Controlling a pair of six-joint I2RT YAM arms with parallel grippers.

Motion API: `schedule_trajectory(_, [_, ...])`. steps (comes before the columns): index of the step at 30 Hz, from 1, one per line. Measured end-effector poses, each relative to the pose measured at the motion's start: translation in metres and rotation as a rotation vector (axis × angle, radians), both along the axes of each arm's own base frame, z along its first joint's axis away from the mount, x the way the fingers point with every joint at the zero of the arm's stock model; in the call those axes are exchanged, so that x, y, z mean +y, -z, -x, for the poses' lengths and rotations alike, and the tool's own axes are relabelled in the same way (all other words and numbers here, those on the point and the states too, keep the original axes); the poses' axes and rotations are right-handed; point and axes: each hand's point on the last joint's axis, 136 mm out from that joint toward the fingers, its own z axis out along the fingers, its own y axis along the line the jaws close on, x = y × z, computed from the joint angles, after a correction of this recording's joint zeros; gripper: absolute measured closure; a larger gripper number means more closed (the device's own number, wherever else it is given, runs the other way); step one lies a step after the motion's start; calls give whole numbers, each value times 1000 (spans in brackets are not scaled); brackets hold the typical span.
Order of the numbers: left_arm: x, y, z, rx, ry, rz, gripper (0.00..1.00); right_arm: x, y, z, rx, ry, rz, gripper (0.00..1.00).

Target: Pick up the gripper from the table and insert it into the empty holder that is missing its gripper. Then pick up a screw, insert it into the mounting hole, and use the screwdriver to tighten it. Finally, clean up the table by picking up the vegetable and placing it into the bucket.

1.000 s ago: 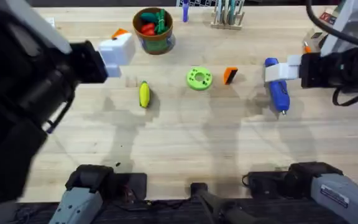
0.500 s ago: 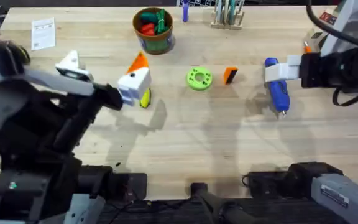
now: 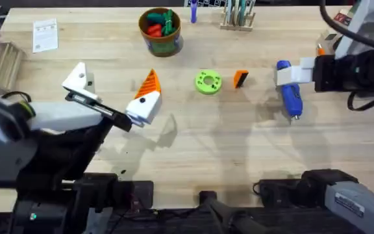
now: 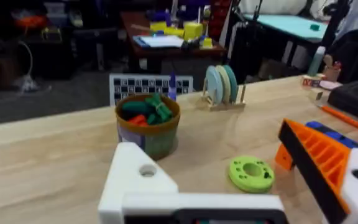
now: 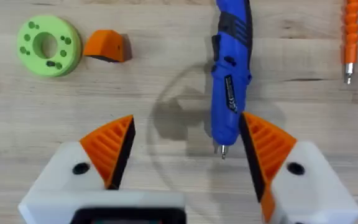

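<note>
The work stood at its very first step. The gripper (image 3: 240, 78), a small orange wedge with a black side, lay untouched on the worktop (image 3: 239, 149), just beside the green disc (image 3: 207, 82) and between that disc and the screwdriver (image 3: 291, 93). In the right wrist view its rounded orange back and dark edge were plain, with the disc close by.

The left tool (image 3: 114, 90) hung over the left half of the worktop, its fingers spread well apart and holding nothing. One finger carried an orange ribbed pad; the other was the bare holder (image 4: 143, 184), a white blocky mount with an open round hole in its face, seen up close in the left wrist view. That was the mount missing its piece.

The right tool (image 5: 185, 155) hovered above the blue screwdriver, its two orange-padded fingers parted and not clamped on anything. The screwdriver's metal bit showed between them.

Judging from this, the next move called for the right arm to shift toward the wedge, close on it squarely, and carry it to the bare mount on the left arm, which would need to be held level and steady so that the wedge could seat. The small, sloped shape looked likely to slip if pinched on its slanted face.

The bucket (image 3: 160, 31) stood at the far side of the worktop, holding red and green toy vegetables. The yellow vegetable could not be made out.
</note>
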Motion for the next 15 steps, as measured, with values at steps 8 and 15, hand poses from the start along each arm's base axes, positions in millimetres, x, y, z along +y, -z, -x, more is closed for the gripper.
schedule_trajectory(8, [-1, -18, 6, -164, 9, 3, 16, 0, 0, 0, 0, 0, 0, 9])
schedule_trajectory(15, [-3, -4, 1, -244, 18, 5, 16, 0, 0, 0, 0, 0, 0, 10])
